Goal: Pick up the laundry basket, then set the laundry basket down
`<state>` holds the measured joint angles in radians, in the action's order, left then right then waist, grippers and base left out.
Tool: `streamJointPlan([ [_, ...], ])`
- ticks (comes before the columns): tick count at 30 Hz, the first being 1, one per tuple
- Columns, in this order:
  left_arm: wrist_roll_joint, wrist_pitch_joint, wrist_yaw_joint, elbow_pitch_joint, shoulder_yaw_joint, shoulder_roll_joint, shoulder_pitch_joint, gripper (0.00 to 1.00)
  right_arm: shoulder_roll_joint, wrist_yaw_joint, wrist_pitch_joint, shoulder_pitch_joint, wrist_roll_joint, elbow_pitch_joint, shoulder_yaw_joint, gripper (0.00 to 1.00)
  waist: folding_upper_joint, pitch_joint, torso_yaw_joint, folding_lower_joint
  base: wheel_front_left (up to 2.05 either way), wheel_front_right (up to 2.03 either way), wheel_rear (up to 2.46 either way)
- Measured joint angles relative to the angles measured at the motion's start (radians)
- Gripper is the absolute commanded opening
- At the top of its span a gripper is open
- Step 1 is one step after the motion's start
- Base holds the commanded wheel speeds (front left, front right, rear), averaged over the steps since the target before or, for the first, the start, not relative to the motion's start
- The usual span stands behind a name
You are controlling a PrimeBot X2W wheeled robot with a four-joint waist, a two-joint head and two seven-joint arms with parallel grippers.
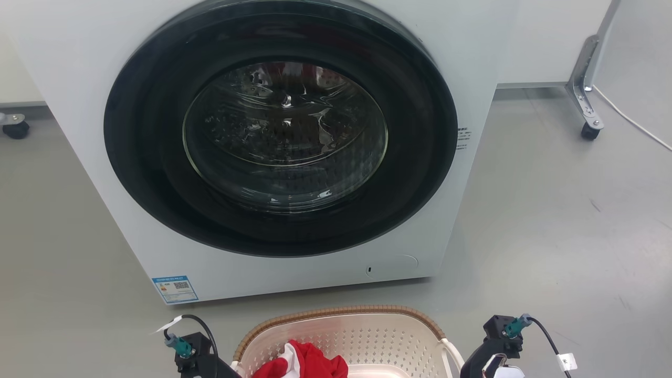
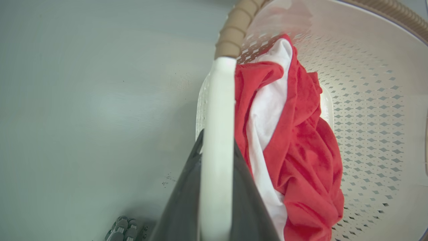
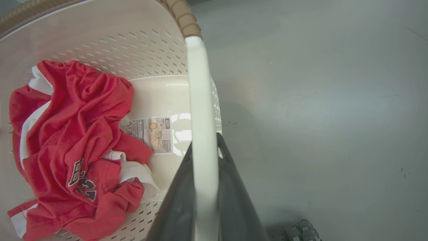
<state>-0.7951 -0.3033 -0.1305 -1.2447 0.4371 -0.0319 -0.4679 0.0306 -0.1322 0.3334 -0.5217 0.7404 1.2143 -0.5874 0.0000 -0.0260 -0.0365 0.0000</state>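
The laundry basket [image 1: 341,313] is cream-white with perforated sides and a brown woven-look rim, and it sits at the bottom centre of the head view, in front of a washing machine. Inside lies a red and white garment [image 3: 73,134] beside a small label [image 3: 153,134] on the base. My left gripper [image 2: 217,140] is shut on the basket's white left handle [image 2: 217,100]. My right gripper [image 3: 204,142] is shut on the white right handle [image 3: 197,83]. I cannot tell whether the basket's base touches the floor.
A white front-loading washing machine [image 1: 294,147] stands close behind the basket, its round door shut. A metal frame leg on a caster [image 1: 585,89] and a white cable [image 1: 630,121] are at the back right. Another caster [image 1: 16,126] is at the far left. Grey floor lies on both sides.
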Motion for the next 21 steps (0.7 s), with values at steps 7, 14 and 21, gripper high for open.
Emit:
streamJointPlan([
  [7, -0.002, 0.008, 0.0, 0.001, 0.003, 0.0, 0.0, 0.0, 0.0, 0.0, -0.016, 0.0, 0.007, 0.0, -0.003, 0.0, 0.0, 0.01, -0.001, 0.0, 0.0, 0.0, 0.0],
  [14, -0.002, 0.047, 0.0, 0.005, 0.005, 0.0, -0.001, 0.0, 0.0, 0.0, -0.06, -0.001, 0.006, -0.007, -0.012, 0.0, 0.0, 0.047, -0.001, 0.0, 0.0, 0.0, 0.0],
  [21, 0.006, 0.101, 0.0, 0.019, 0.009, -0.005, -0.025, 0.0, 0.001, 0.0, -0.126, -0.019, -0.002, -0.013, -0.015, 0.0, 0.0001, 0.113, -0.001, 0.0001, 0.0, 0.0, 0.0],
])
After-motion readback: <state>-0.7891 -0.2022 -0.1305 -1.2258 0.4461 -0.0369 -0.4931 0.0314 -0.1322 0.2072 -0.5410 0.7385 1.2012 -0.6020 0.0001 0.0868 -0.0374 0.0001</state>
